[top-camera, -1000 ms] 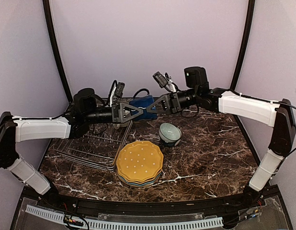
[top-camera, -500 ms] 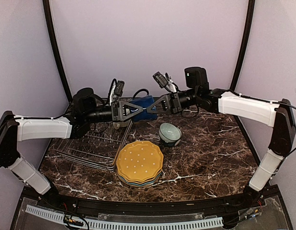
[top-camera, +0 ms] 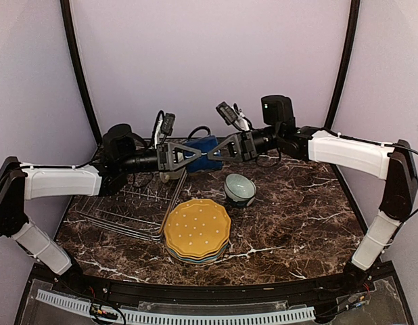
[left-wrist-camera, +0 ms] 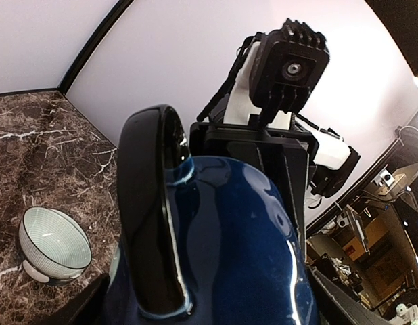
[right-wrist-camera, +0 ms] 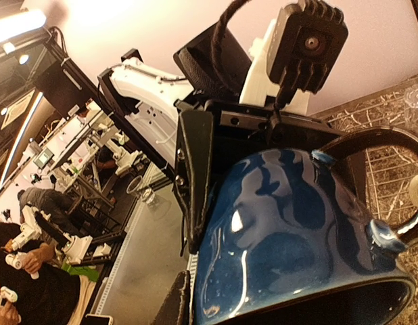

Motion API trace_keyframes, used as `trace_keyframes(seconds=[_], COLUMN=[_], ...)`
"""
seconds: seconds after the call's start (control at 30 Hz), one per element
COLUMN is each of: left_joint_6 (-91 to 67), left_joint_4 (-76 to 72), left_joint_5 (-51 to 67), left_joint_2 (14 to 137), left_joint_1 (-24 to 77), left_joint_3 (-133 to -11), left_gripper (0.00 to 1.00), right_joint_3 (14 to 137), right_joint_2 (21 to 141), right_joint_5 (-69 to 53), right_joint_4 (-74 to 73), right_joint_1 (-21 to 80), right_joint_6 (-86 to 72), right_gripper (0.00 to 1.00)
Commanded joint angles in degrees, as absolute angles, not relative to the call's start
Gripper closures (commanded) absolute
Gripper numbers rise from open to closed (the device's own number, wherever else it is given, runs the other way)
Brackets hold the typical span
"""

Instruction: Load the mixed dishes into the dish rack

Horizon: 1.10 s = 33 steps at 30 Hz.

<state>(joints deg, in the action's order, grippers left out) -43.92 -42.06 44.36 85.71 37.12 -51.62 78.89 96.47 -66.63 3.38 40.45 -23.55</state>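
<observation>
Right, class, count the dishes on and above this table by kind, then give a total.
3 scalloped plates, stacked
1 bowl
2 mugs: navy mug, held up; cream mug, mostly hidden
1 glass tumbler
Total: 7 dishes

Marble table (top-camera: 310, 203) right of the pale green bowl (top-camera: 240, 189) lies open; plate stack (top-camera: 197, 229) hems the right edge of the dish rack (top-camera: 124, 206).
</observation>
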Motion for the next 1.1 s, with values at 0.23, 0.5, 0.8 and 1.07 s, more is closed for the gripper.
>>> trace_keyframes(seconds=[0.23, 0.5, 0.8, 1.07], left_joint_6=[-44.8, -25.1, -15.3, -14.4], left_joint_4=[-37.9, 9.9, 28.7, 36.1], left_joint_5=[39.2, 19.4, 4.5, 2.9], left_joint_2=[75.7, 69.0, 76.9, 86.7], left_joint_1=[29.4, 24.1, 20.9, 19.7], left_joint_3=[-49.1, -58.6, -70.4, -77.2], left_gripper=[0.99, 0.99, 0.99, 0.99], right_joint_3=[80.9, 79.9, 78.6, 76.6], right_joint_2=[95.2, 94.7, 96.1, 96.1], right_joint_5=[-59.0, -54.3, -53.1, -52.0], right_joint_4=[-1.6, -6.3, -6.8, -7.7], right_joint_1=[38.6, 37.8, 37.8, 37.7], right_joint_6=[-20.2, -17.8, -17.0, -15.6], right_gripper=[0.23, 0.18, 0.19, 0.2])
